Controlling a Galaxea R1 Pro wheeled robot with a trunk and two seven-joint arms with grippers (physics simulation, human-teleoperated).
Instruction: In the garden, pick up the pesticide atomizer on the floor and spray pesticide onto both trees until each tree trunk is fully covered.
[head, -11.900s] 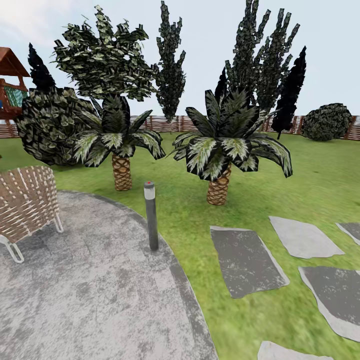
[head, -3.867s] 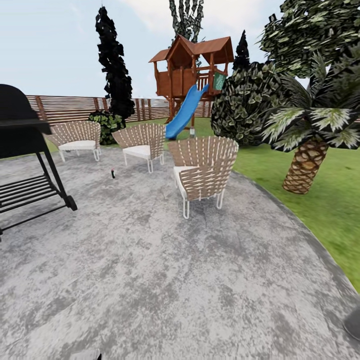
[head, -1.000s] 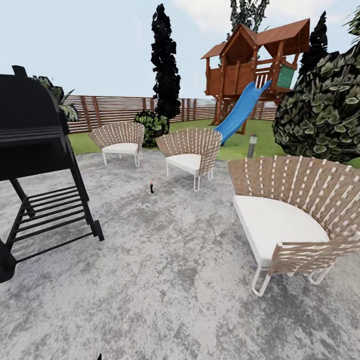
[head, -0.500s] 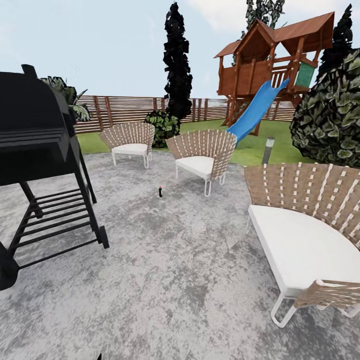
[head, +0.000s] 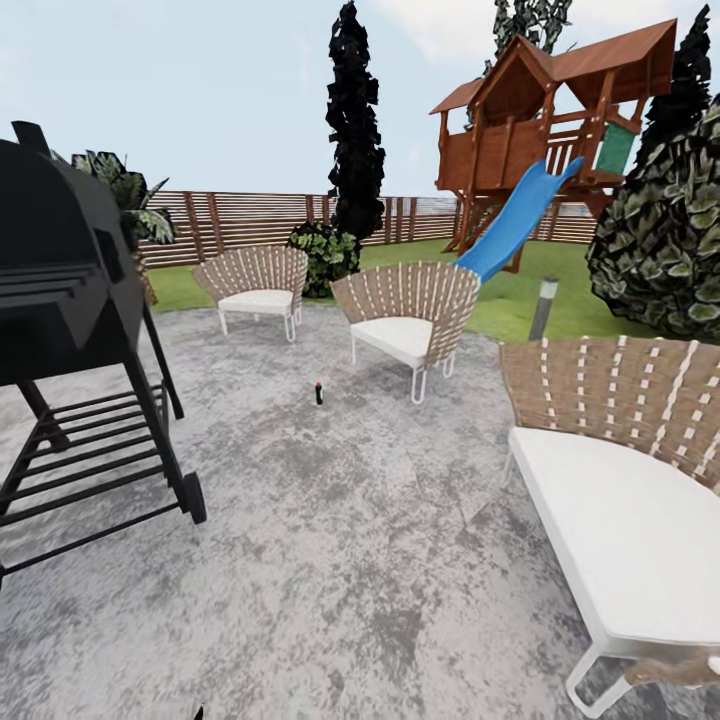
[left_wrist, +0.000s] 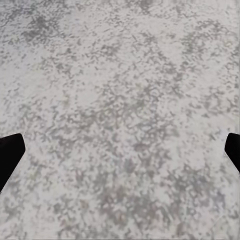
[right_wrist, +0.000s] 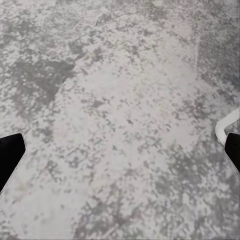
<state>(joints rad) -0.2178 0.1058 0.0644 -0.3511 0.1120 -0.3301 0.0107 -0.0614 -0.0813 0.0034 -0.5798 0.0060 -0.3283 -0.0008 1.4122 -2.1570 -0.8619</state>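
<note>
Grey mottled paved circle (head: 330, 540) lies under the robot. Left gripper (left_wrist: 120, 150) and right gripper (right_wrist: 120, 150) both point down at the paving, black fingertips (left_wrist: 9, 156) spread wide at the frame edges, nothing between them. Small dark bottle-shaped object with red top (head: 319, 392), possibly the atomizer, stands upright on the paving, between black wheeled barbecue grill (head: 70, 330) and woven wicker chair with white cushion (head: 405, 318).

Black fingertips (left_wrist: 10, 155) on each tool
</note>
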